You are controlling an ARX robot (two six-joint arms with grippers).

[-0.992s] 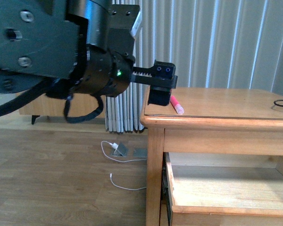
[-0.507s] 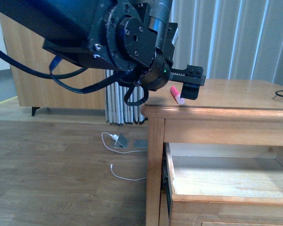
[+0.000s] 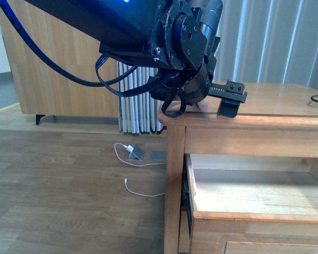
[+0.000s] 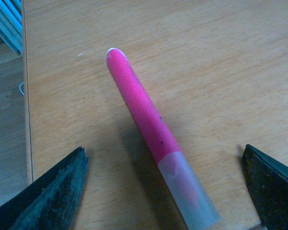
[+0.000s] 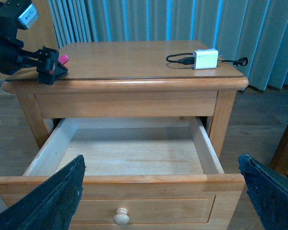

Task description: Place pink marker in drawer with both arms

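The left gripper (image 4: 164,153) hangs low over the near corner of the cabinet top (image 5: 134,57), its two black fingers (image 4: 62,184) spread wide apart and closed on nothing. The pink marker (image 4: 149,124) lies flat on the wood in the gap between them, touching neither finger. It is angled across the gap, with its paler capped end back between the fingers and its bright body running on beyond the tips.

The right gripper (image 5: 161,163) is also spread wide and holds nothing. It is in front of the drawer (image 5: 120,179), which is pulled well out below and ahead of it. The light plywood floor shows, and the round pale knob (image 5: 121,216) sits just under the gripper's line of sight. From here the marker is well off to the side, up on the top by the left gripper.

The top is smooth honey-coloured wood with a fine grain and a rounded edge. On its far corner, well apart from both grippers, rests a small white box (image 5: 205,59) with a dark cable attached. Pale pleated curtains (image 5: 182,19) hang behind the cabinet. Beside the cabinet is a wood-plank floor (image 3: 69,185) with a white cable (image 3: 140,193) lying loose on it, and further back stands a large wooden unit (image 3: 58,79).
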